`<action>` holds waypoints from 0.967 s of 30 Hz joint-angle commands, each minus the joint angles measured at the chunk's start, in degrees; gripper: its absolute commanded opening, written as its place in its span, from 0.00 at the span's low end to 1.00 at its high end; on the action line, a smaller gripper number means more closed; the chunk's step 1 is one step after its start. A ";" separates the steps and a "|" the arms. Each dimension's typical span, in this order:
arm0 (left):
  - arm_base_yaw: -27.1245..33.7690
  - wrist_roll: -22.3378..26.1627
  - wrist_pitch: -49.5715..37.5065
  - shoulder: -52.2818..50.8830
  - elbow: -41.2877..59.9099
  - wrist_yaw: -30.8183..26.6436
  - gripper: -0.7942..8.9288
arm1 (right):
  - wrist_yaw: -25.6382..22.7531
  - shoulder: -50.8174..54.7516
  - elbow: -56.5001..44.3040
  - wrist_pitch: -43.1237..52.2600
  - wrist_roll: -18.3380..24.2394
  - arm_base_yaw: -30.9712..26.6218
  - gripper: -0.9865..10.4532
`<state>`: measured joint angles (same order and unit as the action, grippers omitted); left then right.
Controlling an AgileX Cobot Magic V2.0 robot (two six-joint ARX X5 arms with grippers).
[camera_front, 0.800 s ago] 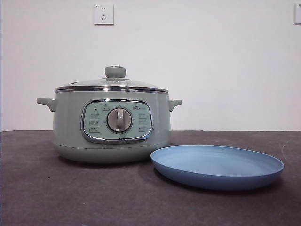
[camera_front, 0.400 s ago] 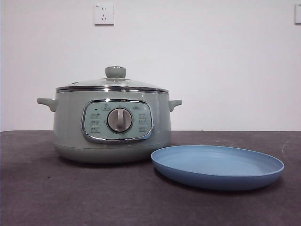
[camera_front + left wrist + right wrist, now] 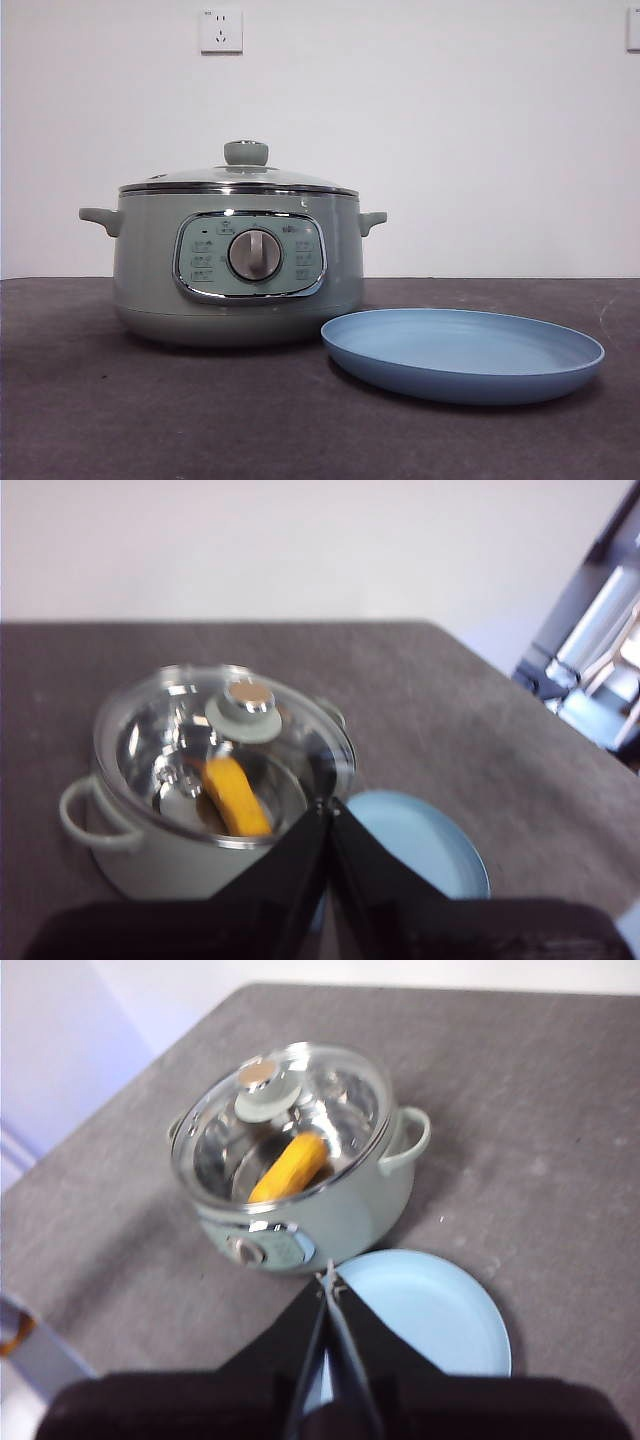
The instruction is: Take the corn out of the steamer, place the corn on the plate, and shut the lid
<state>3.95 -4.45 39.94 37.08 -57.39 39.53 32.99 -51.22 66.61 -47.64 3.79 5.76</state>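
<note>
Front view: steamer (image 3: 237, 270) on dark table (image 3: 150, 420), lid (image 3: 240, 176) on, plate (image 3: 462, 353) just beside, bare. Wrist views: corn (image 3: 288, 1167) inside steamer, seen through glass lid. Left gripper (image 3: 328, 810) high above, fingers together. Right gripper (image 3: 328, 1278) likewise, fingers together, holding nothing. White wall socket (image 3: 220, 30) behind.

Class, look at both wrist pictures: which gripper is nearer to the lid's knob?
Neither is clearly nearer. The left gripper and right gripper both hang above the table, jaws shut, well short of the knob, in front of the steamer.
</note>
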 commanded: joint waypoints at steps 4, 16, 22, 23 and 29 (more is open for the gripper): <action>-0.22 4.74 5.46 2.82 -3.56 1.20 0.07 | 0.11 -2.45 2.73 -5.90 4.63 1.64 0.08; -0.22 4.46 5.51 3.78 -3.65 1.20 0.67 | 0.07 -2.47 2.78 -6.43 3.52 2.60 0.55; -0.83 4.48 3.04 4.15 -3.67 1.33 0.69 | 0.07 -2.47 2.78 -6.43 3.52 2.60 0.63; -1.03 4.50 2.14 4.52 -3.69 1.07 0.69 | 0.07 -2.47 2.78 -6.43 3.52 2.60 0.63; -3.26 4.46 -3.13 9.55 -3.76 1.05 0.69 | 0.09 -2.47 2.78 -6.43 3.52 2.60 0.63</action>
<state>1.21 -0.21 37.45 45.84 -61.08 40.64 32.97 -53.71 69.21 -54.28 7.46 8.25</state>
